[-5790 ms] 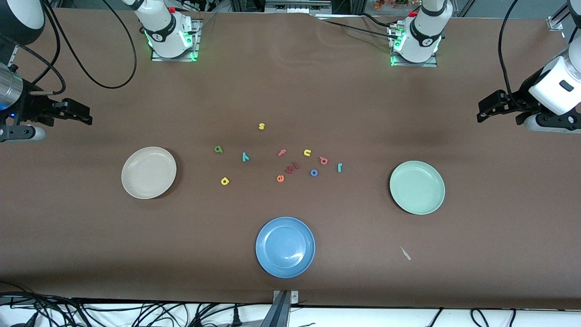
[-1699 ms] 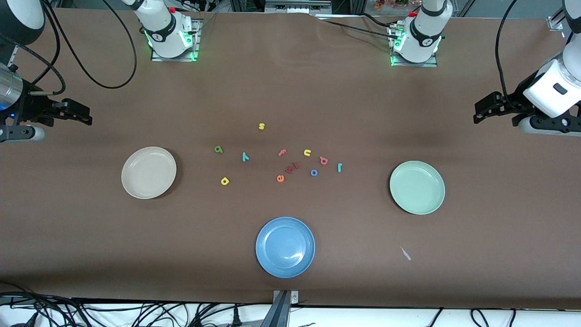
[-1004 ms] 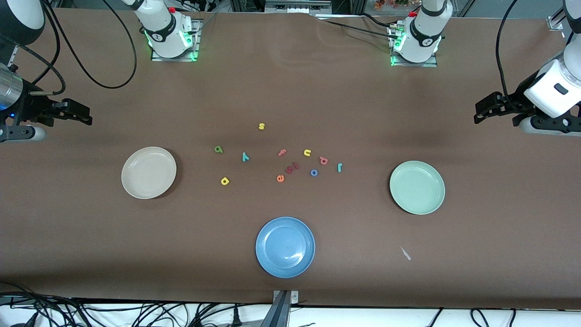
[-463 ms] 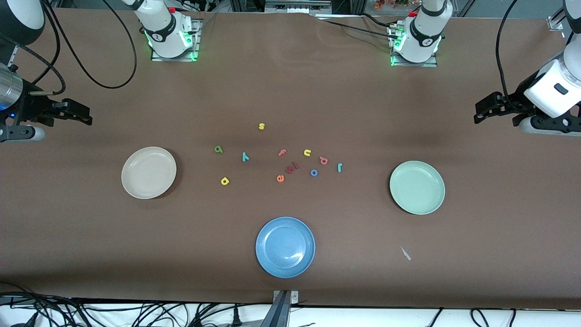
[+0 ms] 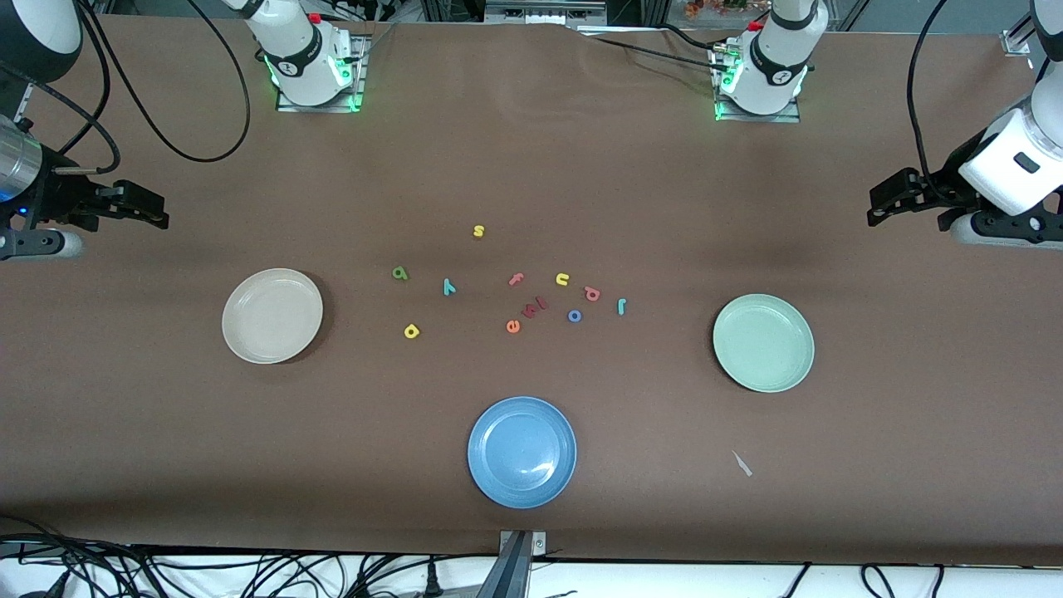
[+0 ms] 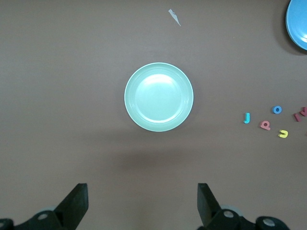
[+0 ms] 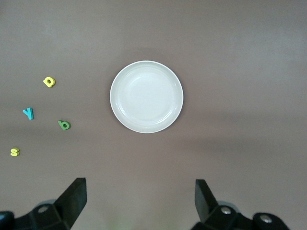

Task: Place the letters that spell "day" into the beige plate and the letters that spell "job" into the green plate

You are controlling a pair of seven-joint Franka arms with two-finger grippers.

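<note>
- The left gripper [image 5: 879,208] hangs in the air at the left arm's end of the table [image 5: 581,166], its jaws spread wide with nothing between them.
- The right gripper [image 5: 158,212] hangs at the right arm's end, jaws just as wide and bare.
- The beige plate [image 5: 272,316] lies bare toward the right arm's end; the green plate [image 5: 763,342] lies bare toward the left arm's end.
- All the letters lie loose on the table between those two plates.
- The green a [image 5: 400,272], teal y [image 5: 449,287] and yellow d [image 5: 411,331] sit on the beige plate's side of the cluster, the d nearest the camera.
- The red b [image 5: 591,293], blue o [image 5: 574,316] and teal j [image 5: 621,306] sit on the green plate's side, close together.
- Among them lie a yellow s [image 5: 478,231], a pink f [image 5: 516,279], a yellow u [image 5: 562,279] and an orange e [image 5: 512,326].
- A blue plate [image 5: 521,451] lies nearest the camera.
</note>
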